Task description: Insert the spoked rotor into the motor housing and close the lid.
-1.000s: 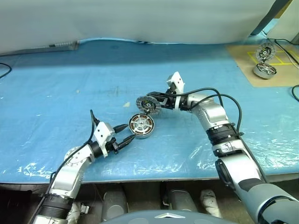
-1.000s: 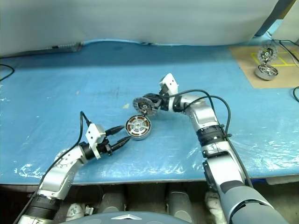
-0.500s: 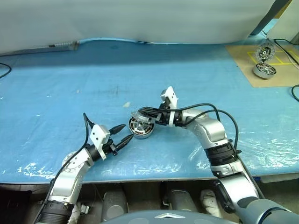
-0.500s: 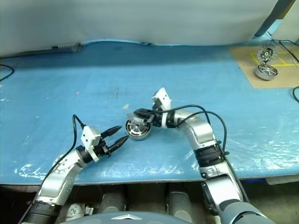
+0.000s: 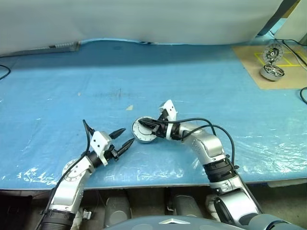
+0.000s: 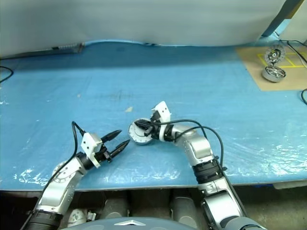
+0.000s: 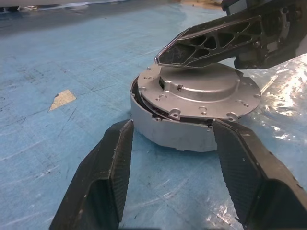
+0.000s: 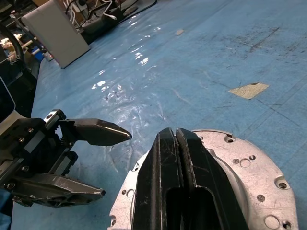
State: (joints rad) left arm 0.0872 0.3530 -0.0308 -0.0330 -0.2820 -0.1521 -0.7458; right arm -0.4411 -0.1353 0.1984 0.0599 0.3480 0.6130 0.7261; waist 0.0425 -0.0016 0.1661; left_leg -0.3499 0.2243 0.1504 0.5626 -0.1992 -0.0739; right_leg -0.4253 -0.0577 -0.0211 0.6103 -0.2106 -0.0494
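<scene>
From here I see the lid point(image 7: 200, 88) sitting on top of the motor housing point(image 7: 165, 129) near the front edge of the counter point(image 5: 57, 91), roughly midway along it; the lid lies slightly tilted, with a dark gap showing on one side between it and the housing's grey wall. My right gripper point(image 5: 145, 125) has its jaws pressed together, and the closed fingers point(image 8: 177, 182) rest flat across the lid's top face. My left gripper point(image 5: 122, 138) hovers just beside the housing, on the side toward the counter's left end, with its jaws spread and empty; in the left wrist view the two black fingers point(image 7: 108, 177) stand to either side of the housing without touching it. A small tan scrap point(image 5: 129, 108) lies on the blue covering just behind the housing. At the far right corner, two more motor parts point(image 5: 271, 72) sit on a brown board point(image 5: 249, 72).
</scene>
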